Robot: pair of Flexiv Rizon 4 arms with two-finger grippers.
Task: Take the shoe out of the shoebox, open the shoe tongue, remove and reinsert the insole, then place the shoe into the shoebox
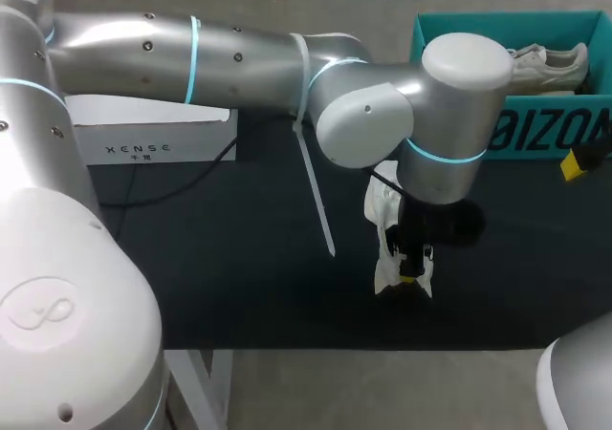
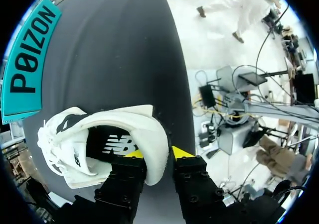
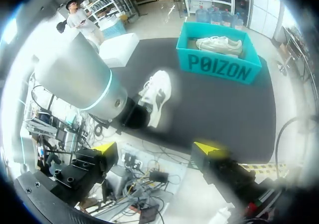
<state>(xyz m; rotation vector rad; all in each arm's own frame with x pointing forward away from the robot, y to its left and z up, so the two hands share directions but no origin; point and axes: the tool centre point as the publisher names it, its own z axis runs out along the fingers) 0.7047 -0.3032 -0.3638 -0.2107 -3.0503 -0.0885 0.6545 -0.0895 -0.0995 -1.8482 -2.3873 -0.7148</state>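
Left wrist view: the left claw (image 2: 158, 153) pinches the white shoe (image 2: 124, 117) by its heel rim, 1 finger inside and 1 outside, over the black tabletop (image 2: 114, 45), well apart from the shoebox (image 2: 27, 59). That soft rim could buckle and slip free. The laces look loose and the dark insole (image 2: 117, 144) shows. The right claw (image 3: 157, 148) gapes wide, holding nothing.

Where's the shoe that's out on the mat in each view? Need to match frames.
Head: shoe just right of centre, under the left gripper.
Left wrist: shoe with its heel wall between the jaws.
Right wrist: shoe ahead of the right gripper.
Shared landmark: teal shoebox.
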